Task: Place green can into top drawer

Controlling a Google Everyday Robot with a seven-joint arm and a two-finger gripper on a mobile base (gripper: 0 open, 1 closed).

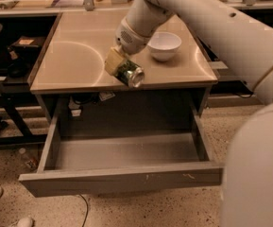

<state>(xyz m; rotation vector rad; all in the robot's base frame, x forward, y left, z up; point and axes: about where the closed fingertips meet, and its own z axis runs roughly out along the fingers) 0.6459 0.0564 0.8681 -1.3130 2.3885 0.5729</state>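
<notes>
Grasping the can [130, 73] on its side, the gripper [121, 66] is hanging over the front edge of the table [70, 56], near the bowl [164, 45]. The drawer [122, 176] is standing open directly below.

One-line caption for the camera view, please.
Gripper holds the green can over the table's front edge, top drawer open below.

- Tan table [74, 56] stood at centre; its glossy top carried curved light reflections.
- Speckled terrazzo floor [140, 212] held 1 cable [85, 211] and 1 bottle [27, 159].
- Dark furniture [13, 56] stood left.
- Gripper [122, 69] hung over the table's front edge.
</notes>
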